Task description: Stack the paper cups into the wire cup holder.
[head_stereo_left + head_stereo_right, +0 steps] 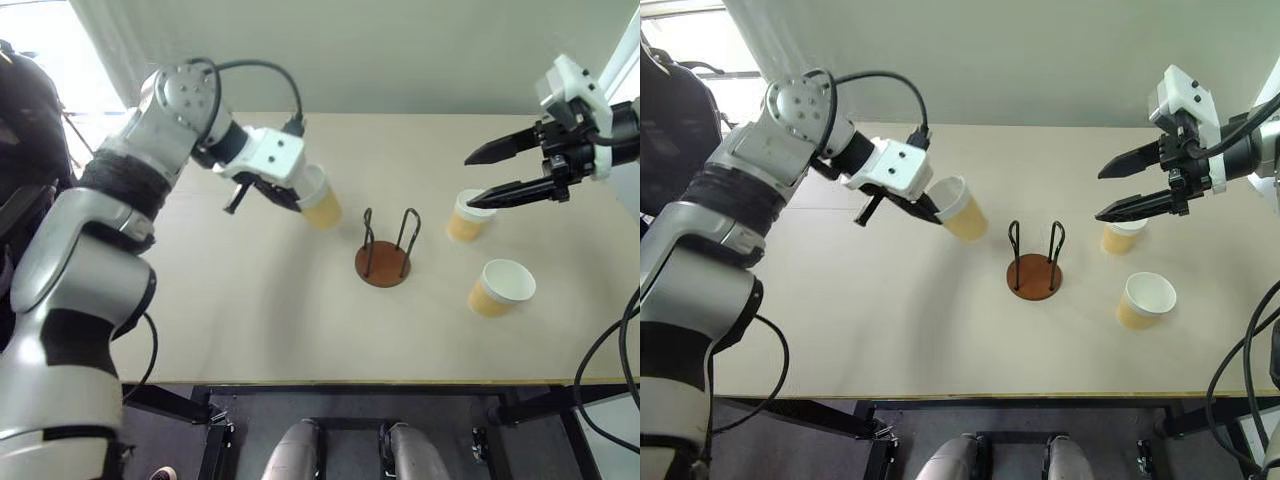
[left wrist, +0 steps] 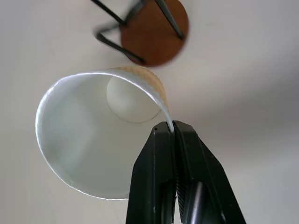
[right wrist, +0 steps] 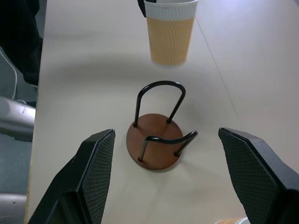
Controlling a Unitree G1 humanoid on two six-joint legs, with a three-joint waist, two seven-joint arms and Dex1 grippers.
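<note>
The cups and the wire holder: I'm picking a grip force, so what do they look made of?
The held cup looks like thin paper: rippled matte tan sleeve, white inside, and its rim bends where the left gripper pinches it. The wire holder seems to be black-coated metal wire loops on a smooth reddish-brown disc, wood or plastic, I can't tell.

Even, bright light overall; window glare blows out upper left of both eye views; soft faint shadows on table [image 1: 250,300] under the held cup [image 1: 322,203] and holder [image 1: 385,262]; wide-angle bend at frame edges; left wrist view: holder at top blurred, cup interior w/ bright rim sheen; right wrist view: near fingers [image 3: 96,175] soft, broad pale shadow across upper tabletop.
</note>
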